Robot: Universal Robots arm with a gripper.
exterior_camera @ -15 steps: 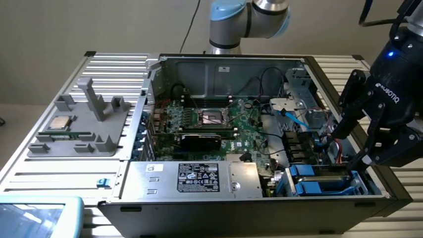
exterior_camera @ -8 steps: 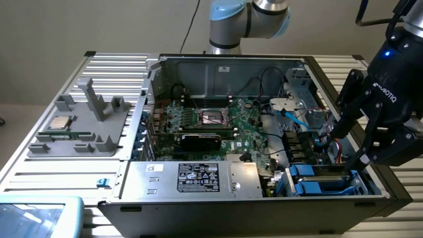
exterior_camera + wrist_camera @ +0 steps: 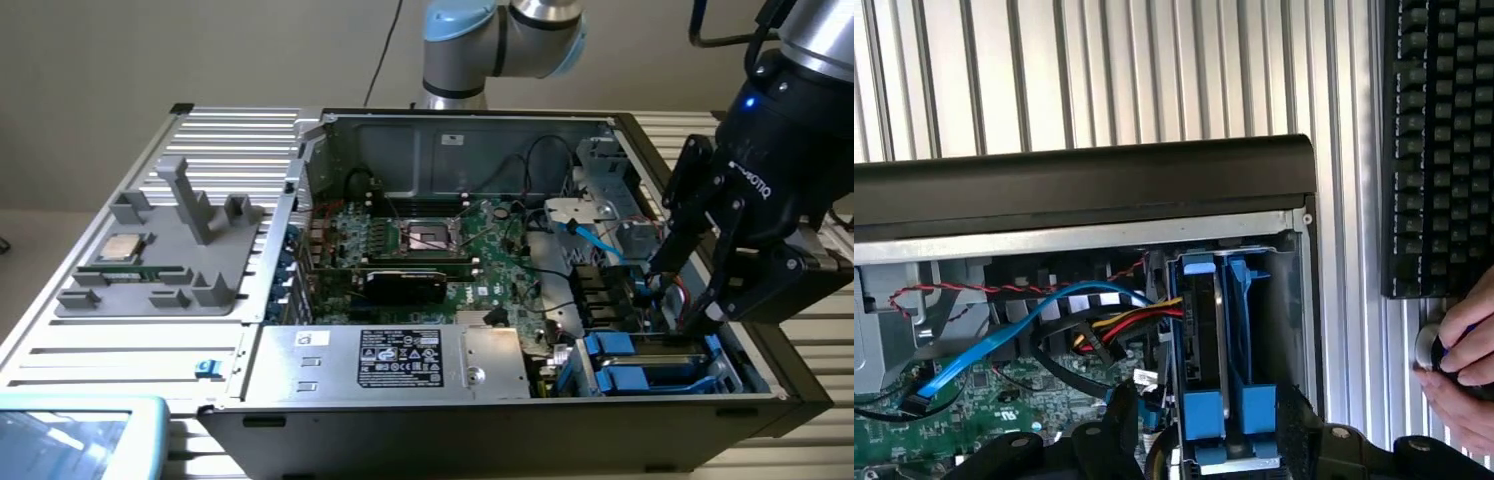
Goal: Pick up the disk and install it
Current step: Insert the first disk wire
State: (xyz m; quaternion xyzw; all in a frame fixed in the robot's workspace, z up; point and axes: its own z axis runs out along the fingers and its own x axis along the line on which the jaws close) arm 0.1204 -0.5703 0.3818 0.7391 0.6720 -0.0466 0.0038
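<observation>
Toward the exterior view's right, a thin blue data cable (image 3: 597,238) loops near the bay. The flat silver-grey metal disk with blue plastic rails (image 3: 1204,330) stands on edge in the black computer case's (image 3: 534,425) corner bay, between the black gripper's (image 3: 678,298) spread fingers. It seems best to press its 2 tabs evenly and straight, clear of the cable.

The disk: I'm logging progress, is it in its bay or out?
In: the disk sits between the drive bay walls, blue rails down inside, the open gripper straddling it.
</observation>
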